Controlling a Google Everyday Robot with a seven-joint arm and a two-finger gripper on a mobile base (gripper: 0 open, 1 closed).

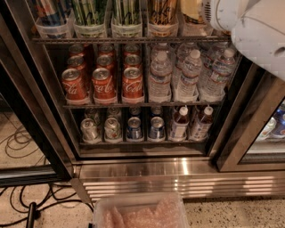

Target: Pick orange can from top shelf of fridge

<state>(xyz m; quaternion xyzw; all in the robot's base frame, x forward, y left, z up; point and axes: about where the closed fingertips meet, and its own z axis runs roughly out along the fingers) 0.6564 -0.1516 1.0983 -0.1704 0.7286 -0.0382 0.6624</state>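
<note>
The orange can (162, 11), orange-gold with black scribbled lines, stands in a clear tray on the top shelf (129, 40) of the fridge (178, 167); its top is cut off by the frame's upper edge. Green-and-white striped cans (91, 11) stand in trays to its left. A white arm link (254, 31) crosses the top right corner, just right of the orange can's tray. My gripper is out of view, past the upper edge of the camera view.
Red cola cans (104, 84) and water bottles (189, 73) fill the middle rack, with small cans and bottles (133, 129) below. A glass door frame (245, 129) stands at the right. A clear plastic bin (140, 213) sits on the floor in front, and cables (26, 205) lie at the left.
</note>
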